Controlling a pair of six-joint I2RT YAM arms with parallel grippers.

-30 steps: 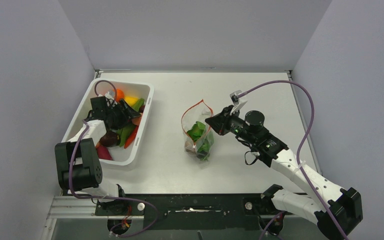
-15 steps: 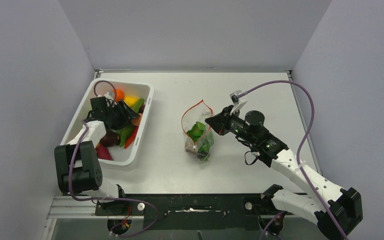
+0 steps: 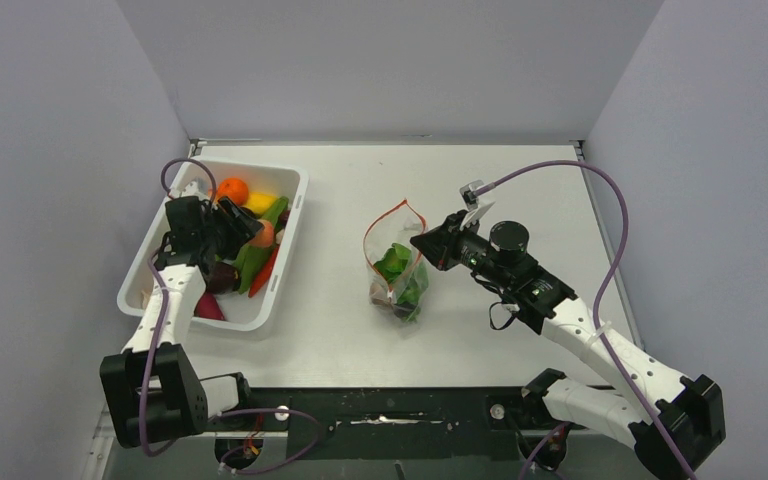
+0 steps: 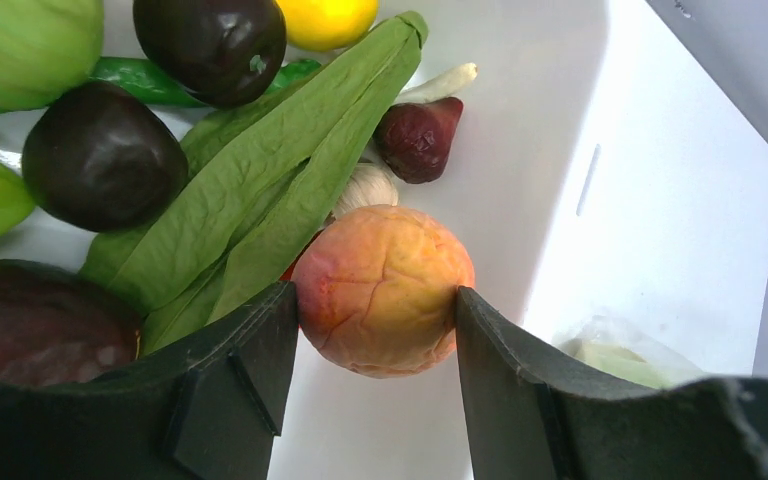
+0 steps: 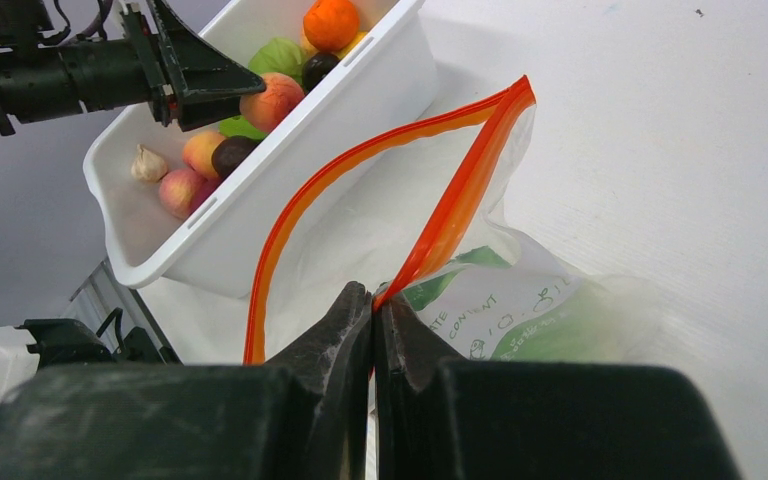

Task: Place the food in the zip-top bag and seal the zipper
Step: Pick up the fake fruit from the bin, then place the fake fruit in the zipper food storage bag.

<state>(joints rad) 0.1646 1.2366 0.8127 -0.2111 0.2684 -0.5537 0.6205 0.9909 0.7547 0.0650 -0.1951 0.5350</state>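
Observation:
My left gripper [image 4: 372, 297] is shut on a peach [image 4: 375, 270] and holds it over the white bin [image 3: 291, 222]; it also shows in the top view [image 3: 250, 230]. Below it in the bin lie a lettuce leaf [image 4: 280, 170], two dark plums [image 4: 105, 155], a yellow piece [image 4: 325, 18] and an orange [image 3: 231, 188]. The clear zip-top bag [image 3: 397, 268] stands at the table's middle with green food inside. Its red-orange zipper [image 5: 360, 160] gapes open. My right gripper [image 5: 373, 300] is shut on the zipper's near edge and holds the mouth up.
More peaches [image 5: 192, 170] and a garlic bulb [image 5: 146, 163] lie in the bin's near end. The bin stands at the table's left, next to the left wall. A purple cable [image 3: 615, 230] loops above the right arm.
My left gripper has risen and drawn back left out of the pile of food with the peach between its fingers. The right gripper and the bag have not moved.

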